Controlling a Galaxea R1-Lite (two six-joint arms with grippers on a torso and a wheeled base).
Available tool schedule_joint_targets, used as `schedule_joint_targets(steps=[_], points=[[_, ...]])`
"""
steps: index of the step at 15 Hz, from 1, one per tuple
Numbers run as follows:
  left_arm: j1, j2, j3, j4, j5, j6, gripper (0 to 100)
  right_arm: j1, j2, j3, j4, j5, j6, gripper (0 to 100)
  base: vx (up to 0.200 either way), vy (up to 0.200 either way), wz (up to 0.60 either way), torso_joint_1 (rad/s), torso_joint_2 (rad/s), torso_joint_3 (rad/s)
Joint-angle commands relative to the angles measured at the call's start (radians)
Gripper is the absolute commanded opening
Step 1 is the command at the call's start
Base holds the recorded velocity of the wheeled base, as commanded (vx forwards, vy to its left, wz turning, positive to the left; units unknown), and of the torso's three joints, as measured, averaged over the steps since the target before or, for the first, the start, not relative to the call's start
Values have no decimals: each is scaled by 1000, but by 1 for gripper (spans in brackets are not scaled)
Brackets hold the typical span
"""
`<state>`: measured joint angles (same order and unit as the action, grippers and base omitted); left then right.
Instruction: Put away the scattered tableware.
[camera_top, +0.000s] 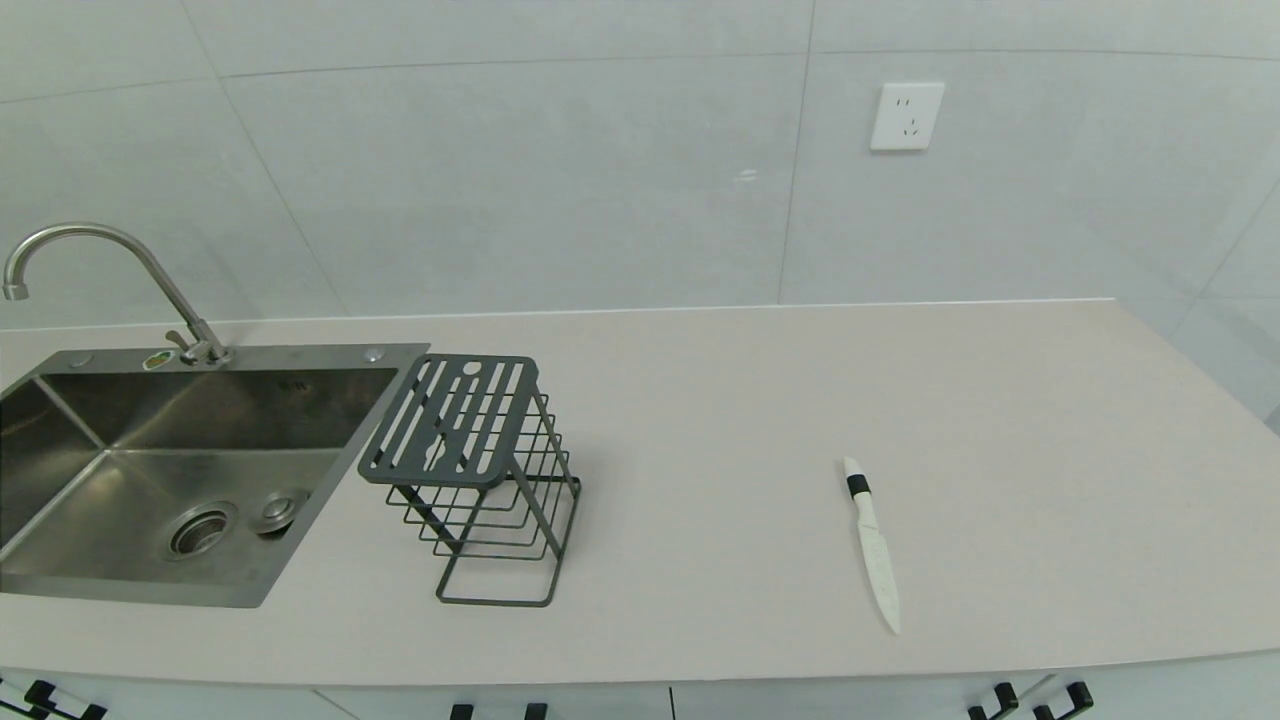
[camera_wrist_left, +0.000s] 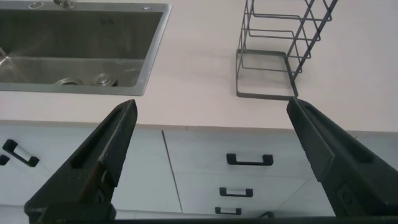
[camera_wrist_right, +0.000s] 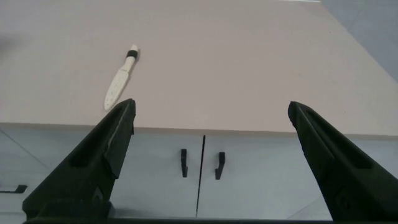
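Currently: knife (camera_top: 871, 540) lies flat on the right half of the counter (camera_top: 700, 400), nearer the front edge than the back wall. Long axis runs roughly back-to-front: black-banded end toward the wall, pointed tip toward the front edge and slanted slightly right.

Right gripper (camera_wrist_right: 210, 104): jaws spread wide, nothing between them, held off the front edge over the cabinet doors. In the right wrist view the knife (camera_wrist_right: 122, 81) sits beyond the counter edge, off toward one finger, not centred in the gap.

Left gripper (camera_wrist_left: 210, 104): jaws likewise released and empty, off the front edge facing the wire rack (camera_wrist_left: 280, 50), which stands beside the sink (camera_wrist_left: 155, 56).

Judgement: right arm is the nearer one. Knife and rack (camera_top: 470, 470) are well apart. Grasp should close across the axis, so a wrist turn is probably needed.
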<state>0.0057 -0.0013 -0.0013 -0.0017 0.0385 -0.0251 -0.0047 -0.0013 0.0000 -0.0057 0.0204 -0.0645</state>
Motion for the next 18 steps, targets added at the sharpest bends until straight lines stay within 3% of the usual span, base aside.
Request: schedule_joint_targets(steps=[1,3,6,7,10,13,18], points=[[0,1,1,0,0,-1,100,0,1,0,-65,10,0,100,0,0,0,0,0,0],[0,1,1,0,0,2,100,0,1,0,-129,42,-3,100,0,0,0,0,0,0],[0,1,1,0,0,1,100,3,14,-29,-120,208,-1,100,0,0,0,0,0,0],[0,1,0,0,0,1,100,3,101,-92,-80,283,-1,100,0,0,0,0,0,0],[0,1,0,0,0,1,100,37,346,-187,-60,372,-1,100,0,0,0,0,0,0],[0,1,0,0,-2,1,100,86,560,-233,-65,394,-3,100,0,0,0,0,0,0],[0,1,0,0,-2,2,100,98,687,-258,-72,401,-8,100,0,0,0,0,0,0]])
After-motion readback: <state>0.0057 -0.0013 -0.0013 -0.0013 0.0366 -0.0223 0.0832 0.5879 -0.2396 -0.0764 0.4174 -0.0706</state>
